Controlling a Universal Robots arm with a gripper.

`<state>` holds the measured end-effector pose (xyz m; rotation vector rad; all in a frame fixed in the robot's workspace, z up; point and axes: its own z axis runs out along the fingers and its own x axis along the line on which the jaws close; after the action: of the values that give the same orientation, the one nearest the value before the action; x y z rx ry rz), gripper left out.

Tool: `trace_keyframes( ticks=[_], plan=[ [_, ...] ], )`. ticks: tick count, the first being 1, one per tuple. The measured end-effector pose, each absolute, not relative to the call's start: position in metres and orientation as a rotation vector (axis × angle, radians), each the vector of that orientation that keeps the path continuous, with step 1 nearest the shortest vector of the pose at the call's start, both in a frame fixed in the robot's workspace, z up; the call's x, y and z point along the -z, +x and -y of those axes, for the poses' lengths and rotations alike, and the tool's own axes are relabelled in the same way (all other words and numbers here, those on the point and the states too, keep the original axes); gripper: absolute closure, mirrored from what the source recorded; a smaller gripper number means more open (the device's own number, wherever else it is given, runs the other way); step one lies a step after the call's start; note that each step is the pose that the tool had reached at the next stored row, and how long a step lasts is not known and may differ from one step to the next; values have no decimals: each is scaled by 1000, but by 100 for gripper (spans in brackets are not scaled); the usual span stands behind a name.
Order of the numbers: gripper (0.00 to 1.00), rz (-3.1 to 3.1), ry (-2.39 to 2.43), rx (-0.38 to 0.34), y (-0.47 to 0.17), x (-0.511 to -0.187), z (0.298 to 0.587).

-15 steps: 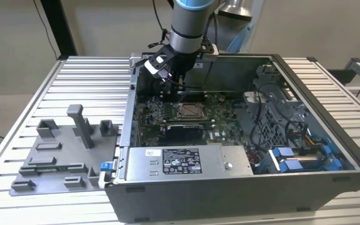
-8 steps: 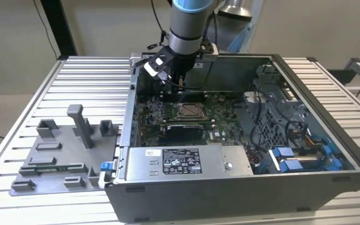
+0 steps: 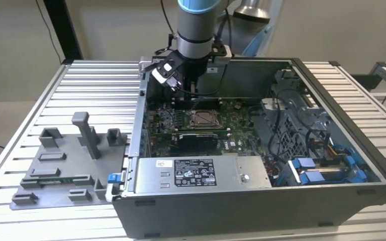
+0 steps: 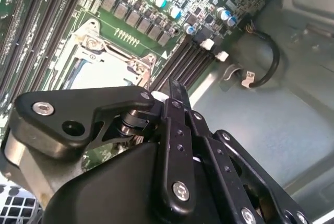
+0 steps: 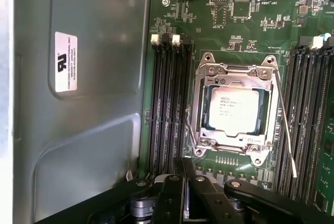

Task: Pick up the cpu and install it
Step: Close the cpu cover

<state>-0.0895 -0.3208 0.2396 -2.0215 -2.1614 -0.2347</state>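
Note:
The cpu [image 5: 237,110], a pale silvery square chip, lies flat inside the motherboard's metal-framed socket [image 5: 209,130]. In the second wrist view its pale top [image 4: 102,75] shows partly behind the gripper linkage. My gripper [image 5: 183,174] hovers just beside the socket, over the row of small components at the socket's edge, fingers drawn together and holding nothing. In the exterior view the gripper [image 3: 187,94] hangs inside the open computer case [image 3: 260,201], slightly behind the socket [image 3: 202,119].
Memory slots [image 5: 166,109] flank the socket on both sides. A thin metal lever [image 5: 284,125] runs along the socket. The case wall [image 5: 78,104] is close by. A grey fixture plate [image 3: 59,165] with blocks lies on the slatted table at the exterior view's left.

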Motion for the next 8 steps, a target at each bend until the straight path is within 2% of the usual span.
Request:
trace_keyframes(
  ticks=[8],
  plan=[
    [100,2169,-2014,236,-93,-240,321]
  ],
)
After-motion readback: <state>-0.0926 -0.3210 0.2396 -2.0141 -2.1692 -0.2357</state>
